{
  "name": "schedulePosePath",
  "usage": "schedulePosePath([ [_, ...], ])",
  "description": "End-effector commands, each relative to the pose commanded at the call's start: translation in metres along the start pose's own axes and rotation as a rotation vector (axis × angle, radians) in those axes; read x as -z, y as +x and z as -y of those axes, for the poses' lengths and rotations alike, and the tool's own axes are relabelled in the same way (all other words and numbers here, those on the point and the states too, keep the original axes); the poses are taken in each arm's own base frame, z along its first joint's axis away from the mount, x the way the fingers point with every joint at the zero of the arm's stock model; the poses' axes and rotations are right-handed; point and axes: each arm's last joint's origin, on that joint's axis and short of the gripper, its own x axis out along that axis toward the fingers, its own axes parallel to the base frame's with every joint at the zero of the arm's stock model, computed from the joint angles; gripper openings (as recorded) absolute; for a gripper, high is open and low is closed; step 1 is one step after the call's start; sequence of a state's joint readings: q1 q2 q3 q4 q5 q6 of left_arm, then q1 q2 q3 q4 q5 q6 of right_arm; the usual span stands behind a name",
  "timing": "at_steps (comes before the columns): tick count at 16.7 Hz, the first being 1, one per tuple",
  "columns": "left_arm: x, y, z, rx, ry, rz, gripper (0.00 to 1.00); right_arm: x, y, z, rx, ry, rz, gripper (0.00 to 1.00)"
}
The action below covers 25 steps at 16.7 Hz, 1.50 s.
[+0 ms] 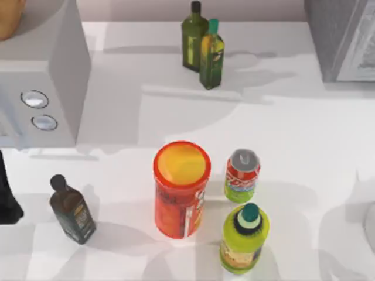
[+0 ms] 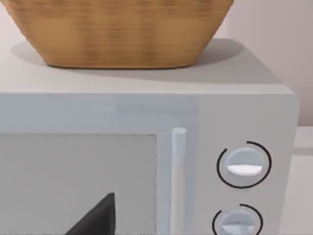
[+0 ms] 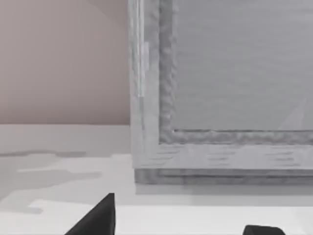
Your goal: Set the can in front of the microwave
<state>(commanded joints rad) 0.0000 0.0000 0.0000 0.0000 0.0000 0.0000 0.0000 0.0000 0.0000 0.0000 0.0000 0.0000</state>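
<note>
The right arm's jaws were spread. The can (image 1: 242, 175) was left untouched, upright between the orange-red tube (image 1: 181, 188) and the yellow-green bottle (image 1: 245, 237), well apart from the microwave (image 1: 44, 88), probably awaiting pickup.

Orange tube (image 1: 180, 190) and yellow-green bottle (image 1: 244, 239) crowd the can (image 1: 242, 175); its far side seems open.

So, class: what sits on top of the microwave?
A woven tan basket rests on the microwave. Its inside is out of view, so any contents can't be told.
</note>
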Motion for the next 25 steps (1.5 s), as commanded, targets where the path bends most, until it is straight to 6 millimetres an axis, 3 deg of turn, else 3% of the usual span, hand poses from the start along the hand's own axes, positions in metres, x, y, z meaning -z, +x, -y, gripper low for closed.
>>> schedulePosePath([
  [3, -0.002, 0.0, 0.001, 0.006, 0.0, -0.008, 1.0, 0.0, 0.0, 0.0, 0.0, 0.0, 0.0, 1.0],
  [6, -0.019, 0.001, 0.005, 0.054, -0.001, -0.08, 1.0, 0.0, 0.0, 0.0, 0.0, 0.0, 0.0, 1.0],
  [10, -0.069, 0.013, 0.019, 0.165, 0.011, -0.27, 1.0, 0.0, 0.0, 0.0, 0.0, 0.0, 0.0, 1.0],
  [14, -0.133, 0.057, 0.05, 0.299, 0.064, -0.542, 1.0, 0.0, 0.0, 0.0, 0.0, 0.0, 0.0, 1.0],
  [17, -0.164, 0.11, 0.095, 0.398, 0.142, -0.773, 1.0, 0.0, 0.0, 0.0, 0.0, 0.0, 0.0, 1.0],
  [19, -0.169, 0.146, 0.135, 0.455, 0.21, -0.925, 1.0, 0.0, 0.0, 0.0, 0.0, 0.0, 0.0, 1.0],
  [22, -0.153, 0.189, 0.203, 0.523, 0.326, -1.133, 1.0, 0.0, 0.0, 0.0, 0.0, 0.0, 0.0, 1.0],
  [25, -0.121, 0.212, 0.268, 0.571, 0.444, -1.295, 1.0, 0.0, 0.0, 0.0, 0.0, 0.0, 0.0, 1.0],
])
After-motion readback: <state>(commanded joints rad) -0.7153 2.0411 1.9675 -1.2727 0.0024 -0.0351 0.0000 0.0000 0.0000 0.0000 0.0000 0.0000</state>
